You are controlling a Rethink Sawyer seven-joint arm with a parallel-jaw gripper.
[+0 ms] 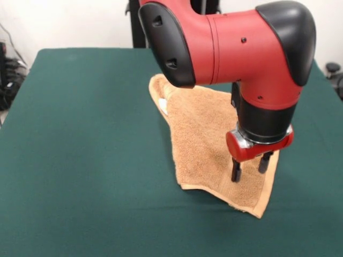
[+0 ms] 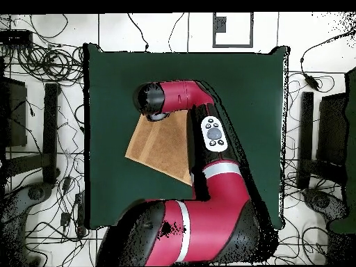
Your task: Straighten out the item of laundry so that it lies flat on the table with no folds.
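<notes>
The item of laundry (image 1: 201,134), a tan-orange terry towel, lies a little right of the middle of the dark green table (image 1: 80,160). Its outline is skewed, with a rolled fold along the far left edge beside a small white label (image 1: 162,105). A woven band runs along the right hem. My gripper (image 1: 249,175) points straight down over the towel's near right corner, open, its two black fingers (image 1: 236,170) apart with nothing between them. Whether the tips touch the cloth I cannot tell. In the overhead view the towel (image 2: 160,146) shows partly under the arm (image 2: 208,132), which hides the gripper.
The red arm's elbow (image 1: 225,43) hangs over the towel's far part. Cables and dark equipment (image 2: 42,139) lie on the floor round the table (image 2: 111,83). Green cloth surrounds the towel on all sides.
</notes>
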